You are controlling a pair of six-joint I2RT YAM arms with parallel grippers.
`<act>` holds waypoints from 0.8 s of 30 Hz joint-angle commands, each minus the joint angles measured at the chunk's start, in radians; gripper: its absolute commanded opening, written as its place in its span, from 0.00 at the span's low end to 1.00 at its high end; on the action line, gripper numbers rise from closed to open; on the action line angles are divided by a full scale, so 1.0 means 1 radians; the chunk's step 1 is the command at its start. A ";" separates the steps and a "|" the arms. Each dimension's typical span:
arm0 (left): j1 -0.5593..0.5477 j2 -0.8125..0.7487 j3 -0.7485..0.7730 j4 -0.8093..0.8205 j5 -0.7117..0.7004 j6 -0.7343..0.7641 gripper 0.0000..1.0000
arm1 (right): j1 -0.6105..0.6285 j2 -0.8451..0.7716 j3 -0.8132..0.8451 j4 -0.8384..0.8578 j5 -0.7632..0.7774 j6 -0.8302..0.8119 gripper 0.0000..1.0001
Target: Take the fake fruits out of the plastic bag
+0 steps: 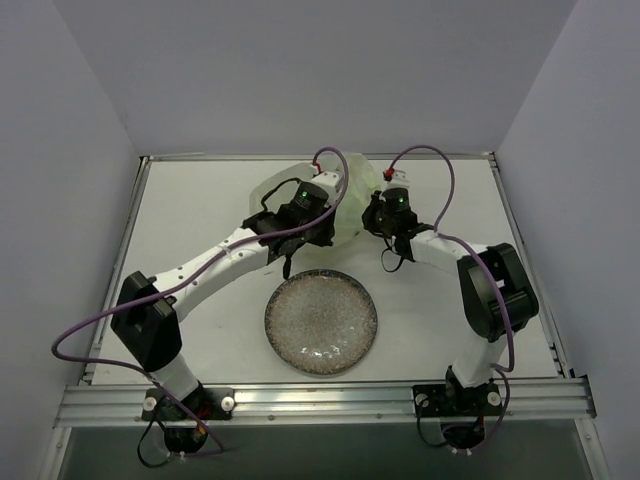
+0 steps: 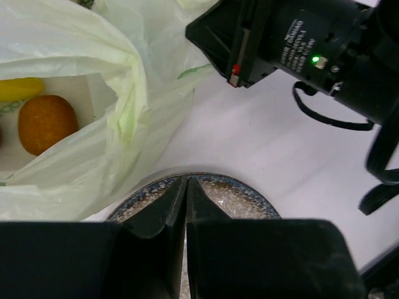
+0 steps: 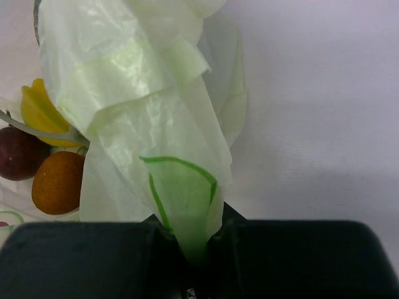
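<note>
The plastic bag (image 1: 352, 198), pale green and crinkled, lies at the back middle of the table between my two grippers. My right gripper (image 1: 374, 216) is shut on a fold of the bag (image 3: 181, 143) and holds it up; the fold runs down between its jaws (image 3: 193, 240). Inside the open bag I see fake fruits: an orange one (image 3: 57, 182), a dark red one (image 3: 20, 152) and a yellow one (image 3: 36, 111). The left wrist view also shows the bag (image 2: 93, 68), the orange (image 2: 47, 123) and the yellow piece (image 2: 19, 88). My left gripper (image 2: 186, 182) is shut and empty, beside the bag and above the plate's rim (image 1: 284, 260).
The round speckled glass plate (image 1: 321, 321) sits in front of the bag, near the table's middle; its rim shows in the left wrist view (image 2: 249, 190). The right arm's wrist (image 2: 312, 56) is close on the left gripper's upper right. Walls enclose the table.
</note>
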 commanded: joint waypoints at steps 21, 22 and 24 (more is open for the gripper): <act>0.370 0.097 -0.171 0.214 -0.238 -0.040 0.02 | 0.009 -0.128 -0.154 0.090 -0.021 0.004 0.00; 0.370 0.088 -0.183 0.215 -0.240 -0.050 0.02 | 0.012 -0.131 -0.159 0.089 -0.019 0.006 0.00; 0.370 0.074 -0.214 0.233 -0.228 -0.063 0.02 | 0.021 -0.140 -0.168 0.084 -0.010 0.007 0.00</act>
